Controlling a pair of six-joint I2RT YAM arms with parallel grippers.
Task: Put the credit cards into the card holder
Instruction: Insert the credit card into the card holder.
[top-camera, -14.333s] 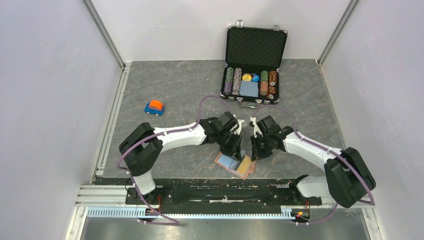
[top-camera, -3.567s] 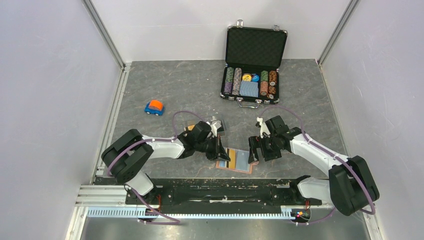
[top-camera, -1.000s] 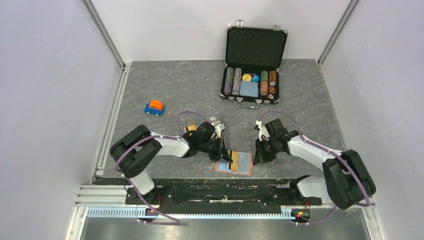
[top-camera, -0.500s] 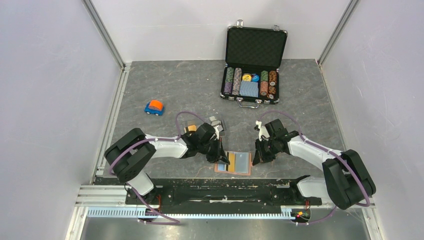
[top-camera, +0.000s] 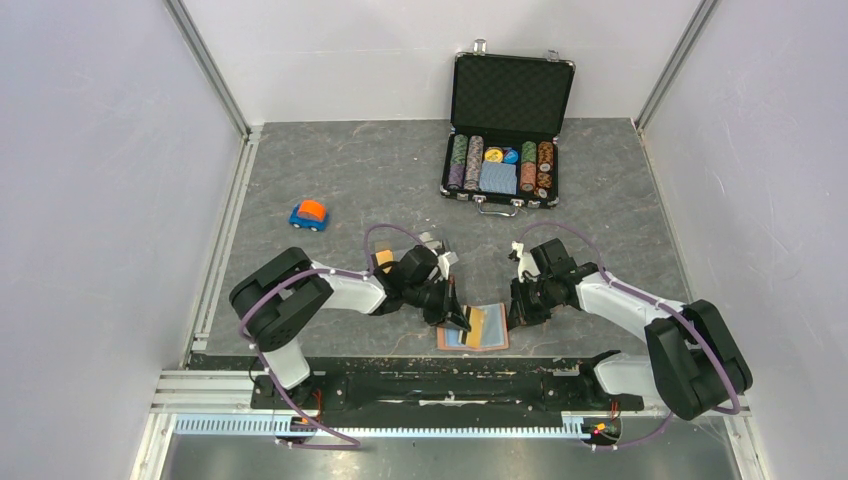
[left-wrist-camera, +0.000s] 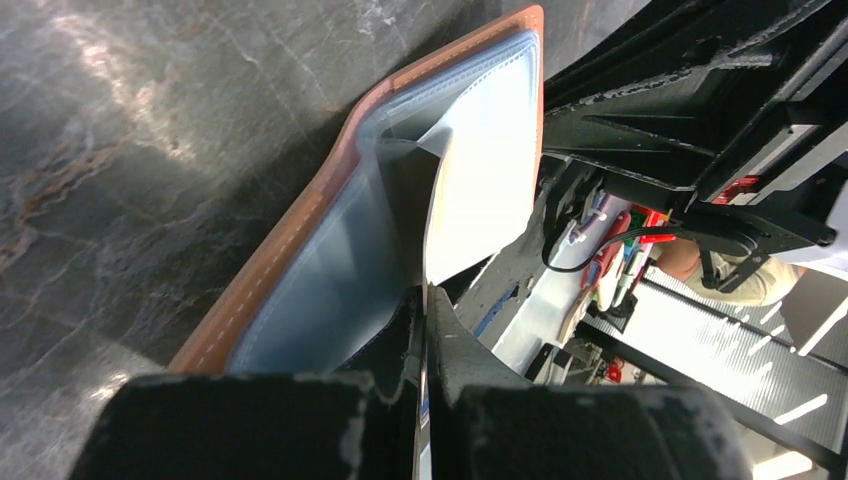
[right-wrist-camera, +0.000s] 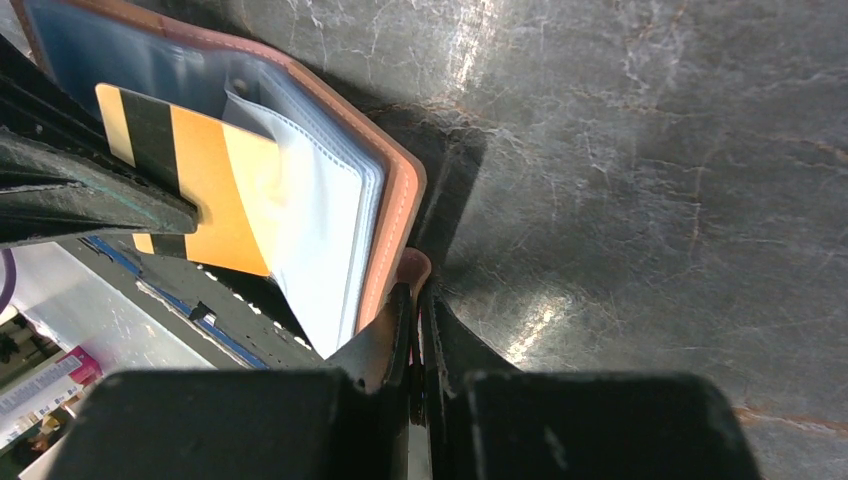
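Pinching gold card (right-wrist-camera: 215, 190) in left gripper (top-camera: 455, 314), card holder (right-wrist-camera: 396, 200) tab in right gripper (top-camera: 518, 314). Risk of jamming through skewed entry.

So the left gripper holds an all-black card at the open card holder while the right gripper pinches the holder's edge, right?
No: the card is gold-orange with a black stripe, as the right wrist view shows. The left gripper holds it; the right gripper pinches the edge of the card holder.

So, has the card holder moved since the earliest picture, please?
Yes. The card holder has turned from skewed to nearly square with the black rail.
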